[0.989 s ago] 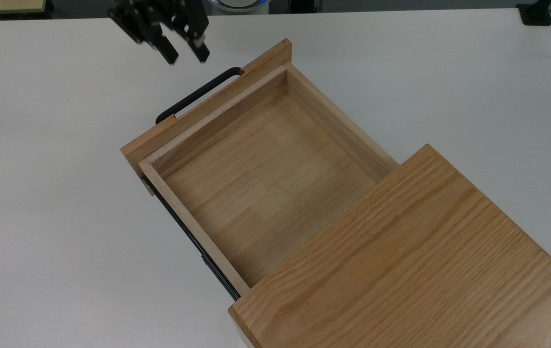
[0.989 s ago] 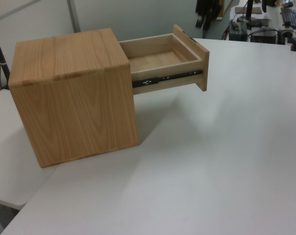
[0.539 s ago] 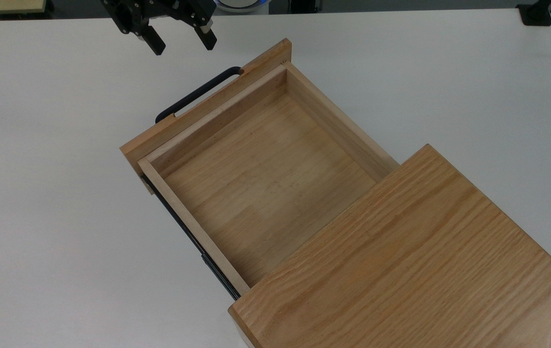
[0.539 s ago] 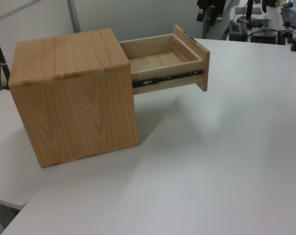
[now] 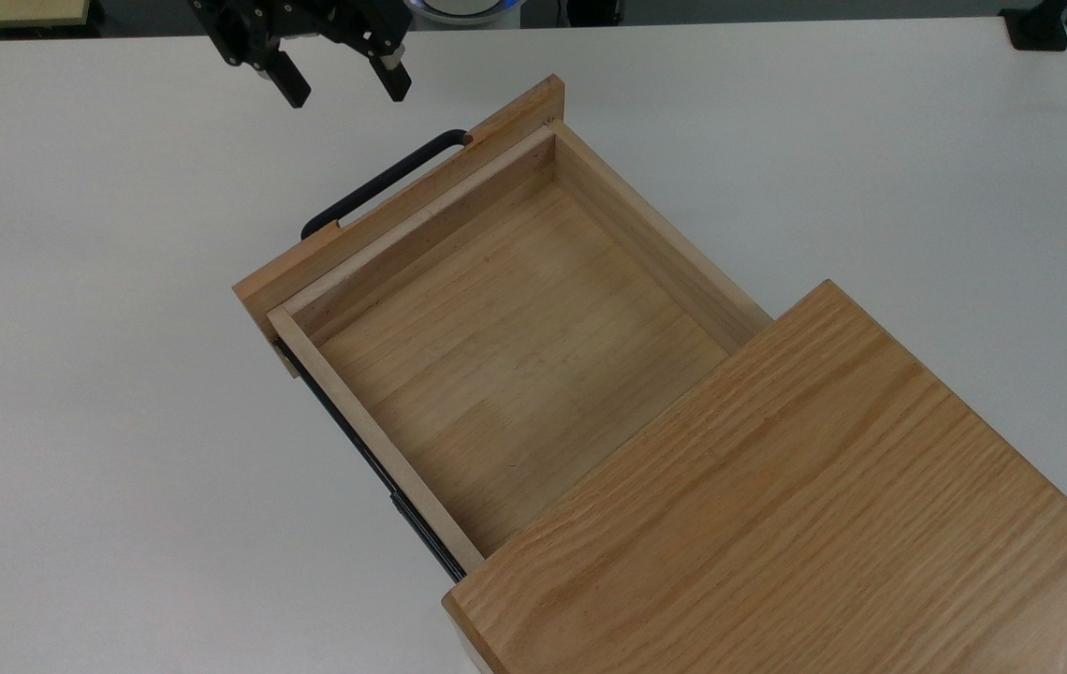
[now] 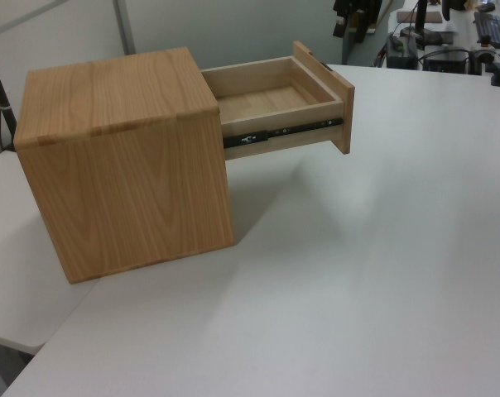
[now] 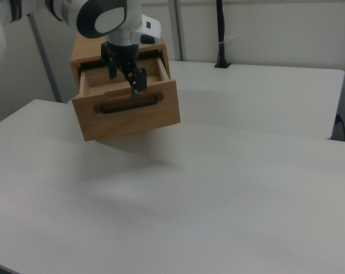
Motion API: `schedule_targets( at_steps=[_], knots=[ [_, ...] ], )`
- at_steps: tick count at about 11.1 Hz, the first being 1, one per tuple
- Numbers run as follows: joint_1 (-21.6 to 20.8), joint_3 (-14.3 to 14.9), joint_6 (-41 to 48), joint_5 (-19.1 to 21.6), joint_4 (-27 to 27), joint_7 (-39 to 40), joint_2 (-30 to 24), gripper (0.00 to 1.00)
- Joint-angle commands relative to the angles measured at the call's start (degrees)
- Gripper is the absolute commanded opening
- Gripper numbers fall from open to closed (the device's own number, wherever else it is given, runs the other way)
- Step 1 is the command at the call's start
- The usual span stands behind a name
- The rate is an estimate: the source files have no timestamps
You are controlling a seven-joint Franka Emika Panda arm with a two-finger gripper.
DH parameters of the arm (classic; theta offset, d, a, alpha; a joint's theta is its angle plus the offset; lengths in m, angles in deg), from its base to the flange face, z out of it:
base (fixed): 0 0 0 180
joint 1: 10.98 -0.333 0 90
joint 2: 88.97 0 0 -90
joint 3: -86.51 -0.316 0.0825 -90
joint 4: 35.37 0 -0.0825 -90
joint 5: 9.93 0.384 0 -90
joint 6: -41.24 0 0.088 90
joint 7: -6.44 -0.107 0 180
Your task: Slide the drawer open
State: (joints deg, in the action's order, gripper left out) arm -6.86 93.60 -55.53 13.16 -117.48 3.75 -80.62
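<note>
My tool (image 5: 342, 91) hangs with fingers spread, empty, up-left of the black handle (image 5: 384, 182) in the top view. The drawer (image 5: 496, 328) juts well out of the cabinet (image 5: 805, 505), handle bar running diagonally.

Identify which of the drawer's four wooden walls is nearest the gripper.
The thick front panel, the wall carrying the black bar handle. It faces the open gripper; the opposite wall is hidden under the cabinet top.
</note>
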Motion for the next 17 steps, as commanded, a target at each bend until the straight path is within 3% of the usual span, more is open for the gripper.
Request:
schedule_targets(
  at_steps=[1, 4, 6, 11, 13, 17],
  knots=[
    [-1.48, -1.03, 0.7, -7.77, -0.95, -0.11, -1.67, 1.0],
    [-2.63, -1.91, 1.23, -16.21, -1.65, -0.73, -4.03, 1.0],
    [-5.08, -2.79, 5.16, -24.46, -2.7, -0.47, -6.32, 1.0],
    [-7.46, -2.97, 6.42, -25.91, -8.94, -0.21, -10.73, 1.0],
    [-7.2, -3.75, 0.47, -25.99, -11.75, -0.03, -10.81, 1.0],
    [-7.28, -4.28, 0.79, -25.9, -11.58, -0.29, -10.46, 1.0]
  ],
)
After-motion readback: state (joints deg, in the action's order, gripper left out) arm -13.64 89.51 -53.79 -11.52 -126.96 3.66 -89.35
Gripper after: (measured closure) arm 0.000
